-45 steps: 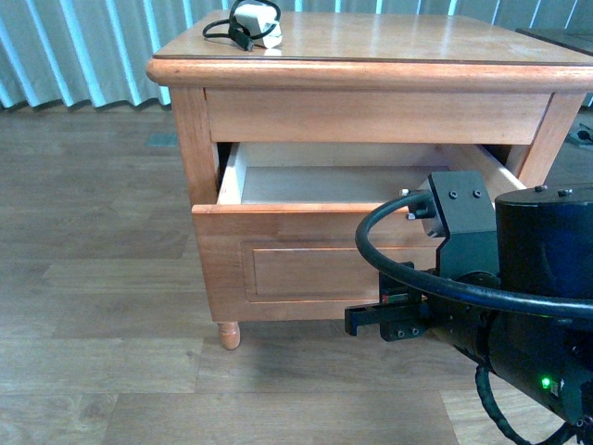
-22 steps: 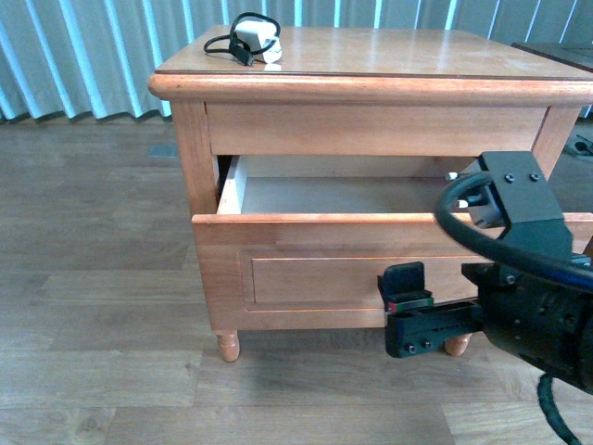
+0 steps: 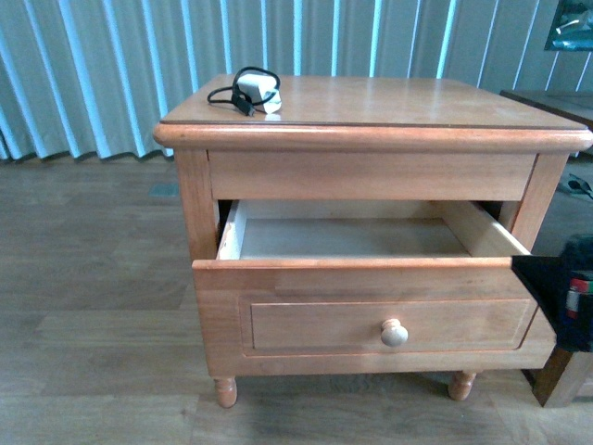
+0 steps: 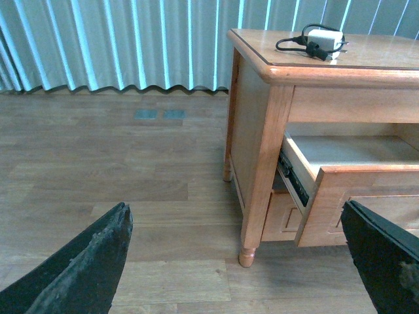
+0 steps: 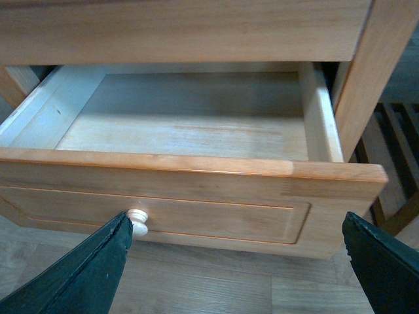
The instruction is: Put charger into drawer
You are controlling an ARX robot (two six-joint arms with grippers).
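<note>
While the drawer (image 3: pixel 371 320) is found open, the charger (image 3: pixel 257 93) is seen atop the nightstand (image 3: pixel 417 102) | left tool (image 4: pixel 234 209), right tool (image 5: pixel 236 216) spread wide, empty | pickup pending: charger to be grasped.

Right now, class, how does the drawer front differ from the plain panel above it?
The drawer front has a recessed frame and a knob; the plain panel is flat, knobless. The drawer front stands pulled forward; the plain panel sits further back. Both are light wood.
</note>
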